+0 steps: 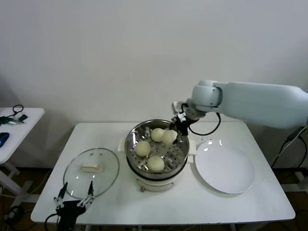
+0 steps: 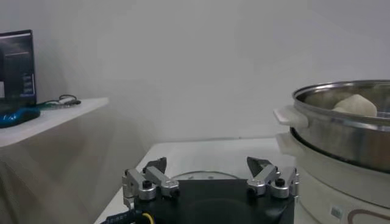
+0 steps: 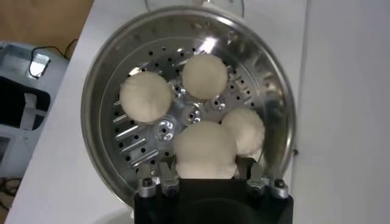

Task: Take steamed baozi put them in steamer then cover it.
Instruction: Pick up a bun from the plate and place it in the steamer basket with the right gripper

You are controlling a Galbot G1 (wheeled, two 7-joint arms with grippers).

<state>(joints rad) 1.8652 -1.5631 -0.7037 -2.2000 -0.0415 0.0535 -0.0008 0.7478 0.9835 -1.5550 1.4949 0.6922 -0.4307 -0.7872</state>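
A: Head view: on the white table (image 1: 250, 202) the round shiny steel steamer (image 1: 132, 144) is seen, three cream-white baozi (image 1: 155, 163) inside. The fourth baozi (image 3: 205, 150) is pinched by the right gripper (image 3: 207, 173) above the tray.

B: Soft dough is judged easily dented. The clear glass cover (image 1: 91, 172) looks fragile; its white handle (image 1: 90, 167) should be taken. The left gripper (image 2: 209, 176) is spread wide, just beside it.

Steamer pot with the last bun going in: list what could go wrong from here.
1. The right gripper grips a cream-white dough bun against another bun; release may nudge it.
2. Its fingers sit near the shiny steel steamer's rim; lifting out might clip it.
3. The clear glass lid lies at the table edge, by the open left gripper.
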